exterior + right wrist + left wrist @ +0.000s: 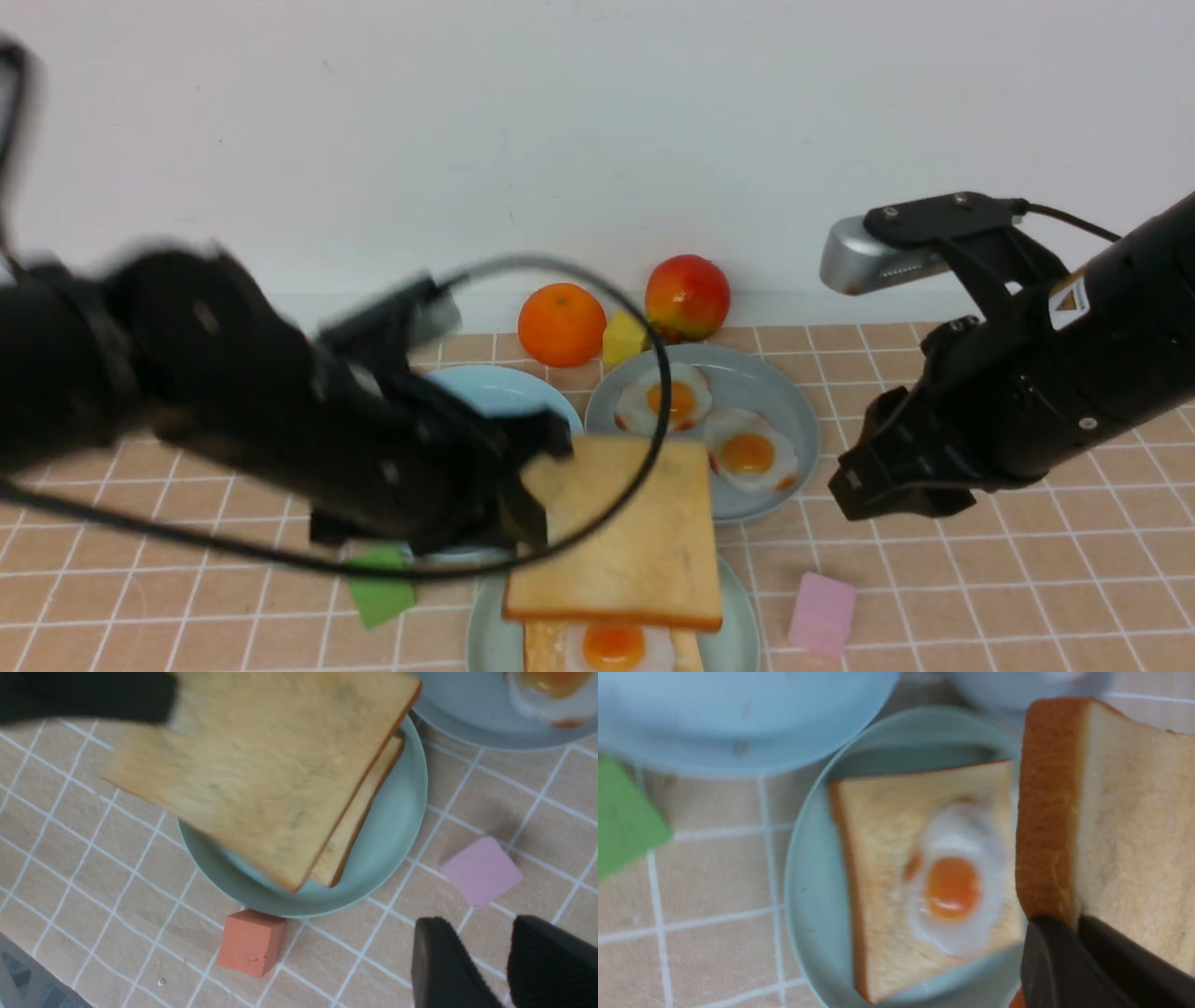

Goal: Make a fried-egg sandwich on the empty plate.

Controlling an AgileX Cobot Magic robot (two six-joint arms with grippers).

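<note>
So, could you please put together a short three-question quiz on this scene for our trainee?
1. Which gripper holds the upper toast slice: the left gripper or the right gripper?
2. True or false: the fried egg on the lower toast slice lies over the mint-green plate.
3. Fill in the blank: the grey-blue plate holds ____ loose fried eggs.

Key: 1. the left gripper; 2. true; 3. two.
</note>
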